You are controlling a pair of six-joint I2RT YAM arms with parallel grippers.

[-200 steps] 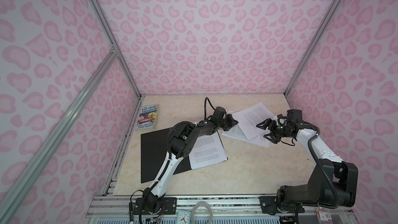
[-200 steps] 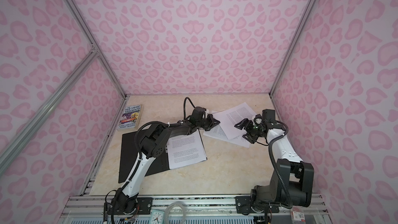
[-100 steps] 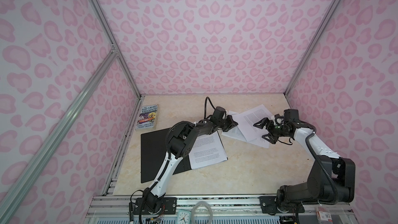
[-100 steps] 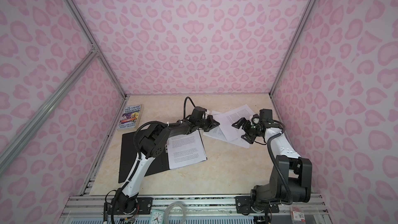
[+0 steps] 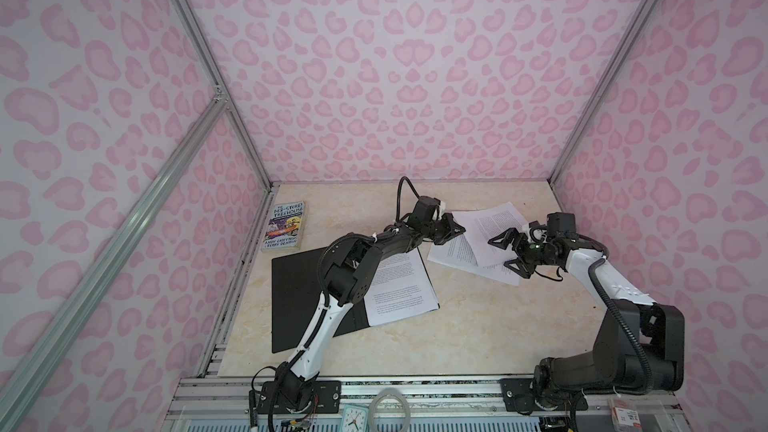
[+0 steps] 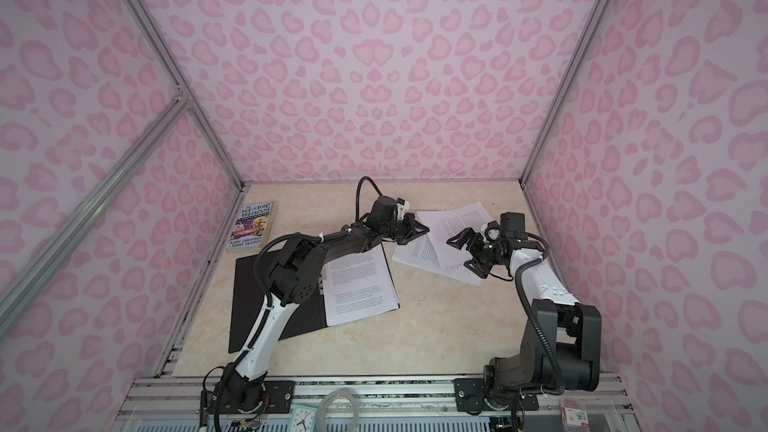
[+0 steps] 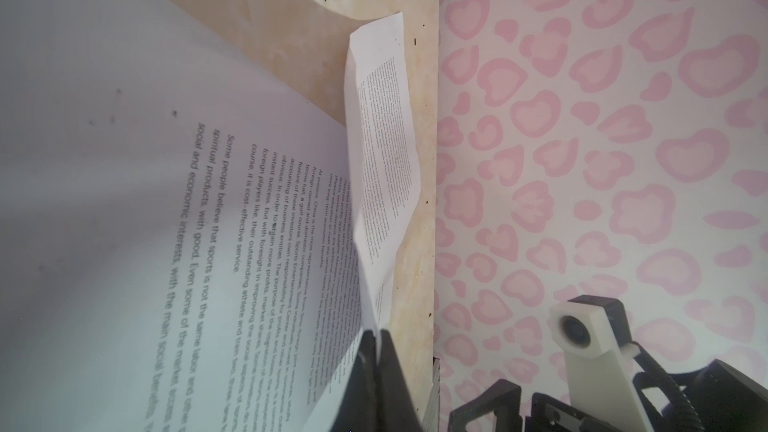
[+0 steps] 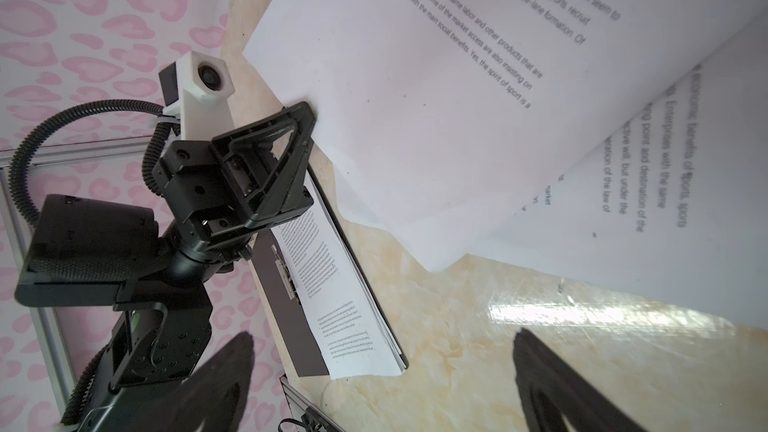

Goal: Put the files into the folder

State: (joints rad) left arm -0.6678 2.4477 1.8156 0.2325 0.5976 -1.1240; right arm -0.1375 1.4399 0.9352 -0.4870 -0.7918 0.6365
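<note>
Files (image 5: pixel 453 253): loose pile at the right rear of the counter (image 5: pixel 457 338); further sheets (image 5: pixel 399 288) lie in the open folder (image 5: pixel 295 292) at left. Left tool (image 5: pixel 457 229): jaws together, clamped on the edge of the pile's top sheet (image 5: pixel 494 222), which is raised and curled; arm stretched low across the folder. Right tool (image 5: pixel 506 253): jaws wide apart, holding nothing, over the pile's right side, arm reaching in from the right.
</note>
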